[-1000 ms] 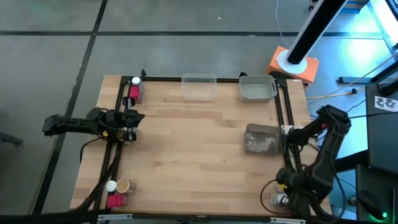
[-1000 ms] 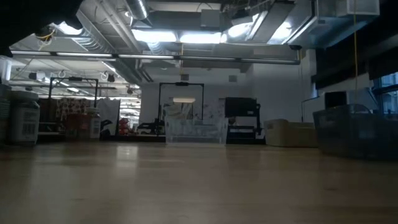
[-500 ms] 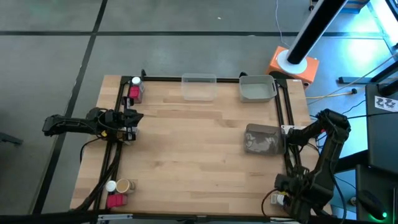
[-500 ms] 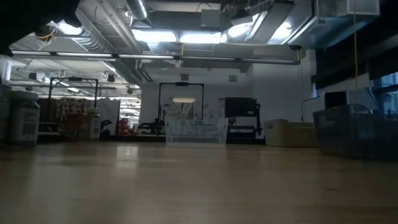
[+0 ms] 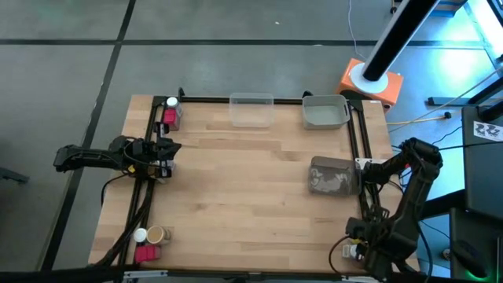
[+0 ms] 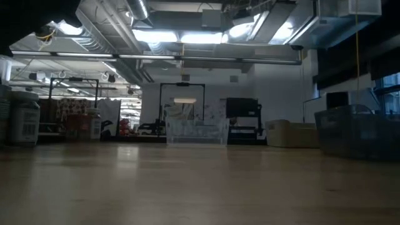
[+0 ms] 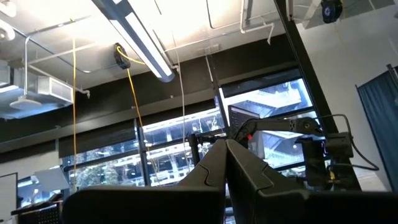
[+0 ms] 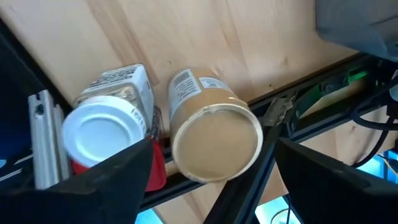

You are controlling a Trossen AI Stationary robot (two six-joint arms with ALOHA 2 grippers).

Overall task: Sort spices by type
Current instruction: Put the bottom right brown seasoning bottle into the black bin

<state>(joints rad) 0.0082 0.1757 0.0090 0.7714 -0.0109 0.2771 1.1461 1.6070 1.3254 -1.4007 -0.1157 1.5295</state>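
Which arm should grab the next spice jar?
Probably the right. The right gripper, jaws open, faces the tan jar up close; the left gripper sits shut at the table's left edge, touching no jar.

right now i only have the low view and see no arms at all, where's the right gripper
observer: By the table corner at the high view's bottom right. The right gripper is open over a tan jar.
operator: anything next to that jar
observer: A white-lidded jar sits right beside it.
operator: and the left gripper
observer: The left gripper is shut, at the table's left edge.
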